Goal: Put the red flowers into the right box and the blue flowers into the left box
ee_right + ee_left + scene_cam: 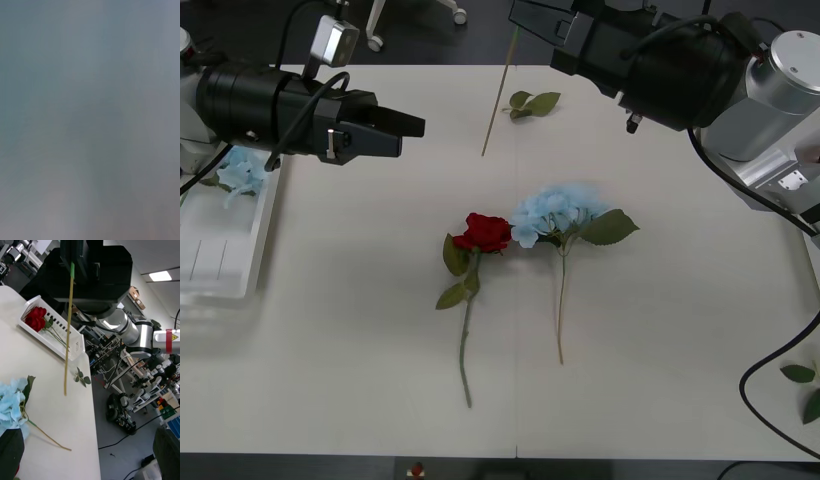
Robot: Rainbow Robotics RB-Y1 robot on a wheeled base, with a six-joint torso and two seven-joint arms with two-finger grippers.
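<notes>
Pinching a long thin stem (68, 333) near its green top, the right gripper (532, 22) hangs above the far side of the table (330, 350). The stem dangles straight down, its tip just off the surface; no bloom can be made out on it. Past that gripper, at the table's right edge, the right box (75, 352) already holds red flowers (35, 318), but this stem looks bound for the left box. The left gripper (405, 126) hovers above the table's left side with its black fingers spread wide and empty, probably ready for its next pick. Beside it, the left box (225, 285) holds one blue head (242, 172). At the table's centre lie a red rose (487, 232) and a blue hydrangea (552, 213), blooms touching and stems toward the robot, both unsorted. A loose leaf sprig (532, 102) lies near the hanging stem.
</notes>
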